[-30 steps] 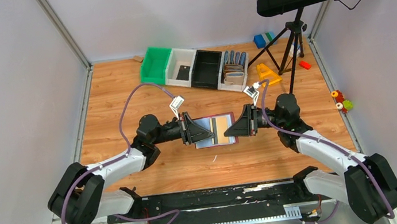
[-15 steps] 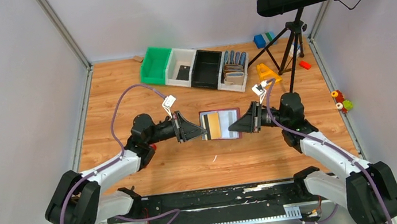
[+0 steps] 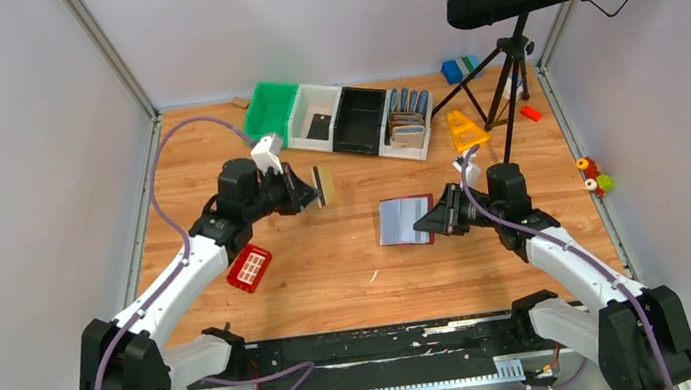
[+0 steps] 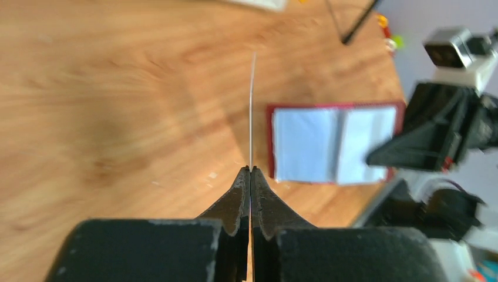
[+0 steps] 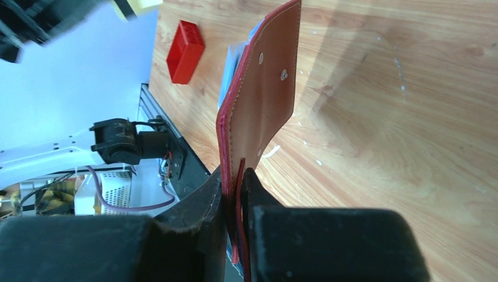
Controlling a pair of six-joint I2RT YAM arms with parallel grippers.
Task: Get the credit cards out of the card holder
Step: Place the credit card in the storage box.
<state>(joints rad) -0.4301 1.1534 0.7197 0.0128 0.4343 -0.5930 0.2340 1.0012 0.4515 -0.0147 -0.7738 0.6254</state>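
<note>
No text, brand or number is readable, neither on the card holder [image 3: 395,221] nor on the gold-tan card [image 3: 324,186].

Card holder [image 3: 404,222] right of centre; card [image 3: 324,186] to its left, farther back; row of bins [image 3: 357,123] behind both; gridded piece [image 3: 249,267] nearest, far left

This looks like a robot lab. A left arm [image 3: 172,283] and a right arm [image 3: 572,261] are bolted to a wood table [image 3: 333,282], with plain white walls [image 3: 13,148], bins [image 3: 264,125] and a tripod [image 3: 515,57] around.
</note>
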